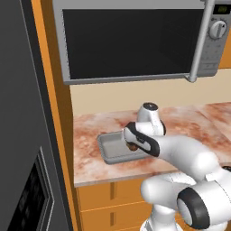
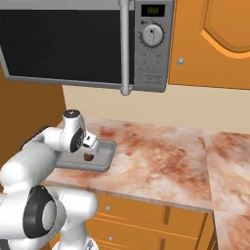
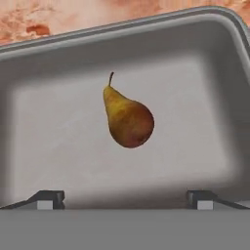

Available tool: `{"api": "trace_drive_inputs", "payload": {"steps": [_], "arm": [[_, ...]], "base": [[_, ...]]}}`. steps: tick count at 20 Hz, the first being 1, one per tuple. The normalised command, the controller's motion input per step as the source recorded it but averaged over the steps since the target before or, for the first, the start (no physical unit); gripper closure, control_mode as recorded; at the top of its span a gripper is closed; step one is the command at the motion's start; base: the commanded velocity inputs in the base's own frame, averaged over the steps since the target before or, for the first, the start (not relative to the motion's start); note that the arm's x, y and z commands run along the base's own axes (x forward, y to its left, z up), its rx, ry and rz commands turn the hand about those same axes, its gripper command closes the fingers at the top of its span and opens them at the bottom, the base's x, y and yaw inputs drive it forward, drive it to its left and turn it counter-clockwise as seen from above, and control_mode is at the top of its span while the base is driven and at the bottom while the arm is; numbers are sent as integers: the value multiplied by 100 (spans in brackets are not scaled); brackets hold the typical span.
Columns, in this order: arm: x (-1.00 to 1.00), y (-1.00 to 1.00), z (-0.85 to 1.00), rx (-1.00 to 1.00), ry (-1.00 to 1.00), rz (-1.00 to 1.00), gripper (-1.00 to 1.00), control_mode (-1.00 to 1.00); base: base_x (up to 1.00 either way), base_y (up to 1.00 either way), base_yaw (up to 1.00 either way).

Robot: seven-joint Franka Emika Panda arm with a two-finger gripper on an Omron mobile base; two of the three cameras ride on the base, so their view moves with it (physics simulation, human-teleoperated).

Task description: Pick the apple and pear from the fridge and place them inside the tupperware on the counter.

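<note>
The arm bends forward over the front edge of the counter [image 1: 189, 119], its hand pointing down into the tupperware [image 1: 108, 151]. The gripper [image 3: 126, 197] stands wide open, its two fingertips [image 3: 46, 199] far apart, with nothing between them. They hang above the tray's floor and clear of the pear [image 3: 127, 117].

The pear lies on its side near the middle of the tupperware's floor, its stem towards the far rim in the hand view. Its skin is yellow at the neck and reddish-brown on the belly. In the base views it shows as a small brownish spot just under the hand [image 2: 88, 156], inside the tray [image 2: 105, 156].

The tupperware sits on the counter's left part, close to the front edge, its long side along that edge. The left end of the counter meets an orange panel [image 1: 54, 113], and beyond that panel stands the dark-grey fridge [image 1: 22, 135], its door open in the left base view.

Behind the tray the counter runs back to a cream wall [image 2: 195, 105]. Above it hangs a microwave [image 2: 73, 44] with a dark door, an upright handle [image 2: 126, 49] and a dial [image 2: 153, 35]. To its right is an orange cupboard door [image 2: 215, 39].
</note>
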Motion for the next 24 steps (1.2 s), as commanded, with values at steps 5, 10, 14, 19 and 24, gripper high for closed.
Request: {"api": "trace_drive_inputs", "payload": {"steps": [5, 10, 14, 19, 24], "arm": [[-61, 0, 56, 0, -13, 0, -100, -100], [-61, 0, 69, 0, 0, 0, -100, -100], [-67, 0, 71, 0, 0, 0, -100, -100], [-76, 0, 65, 0, 0, 0, -100, -100], [-83, -2, 59, 0, -7, 0, -100, -100]], "base": [[0, 0, 0], [0, 0, 0], [0, 0, 0], [0, 0, 0], [0, 0, 0]]}}
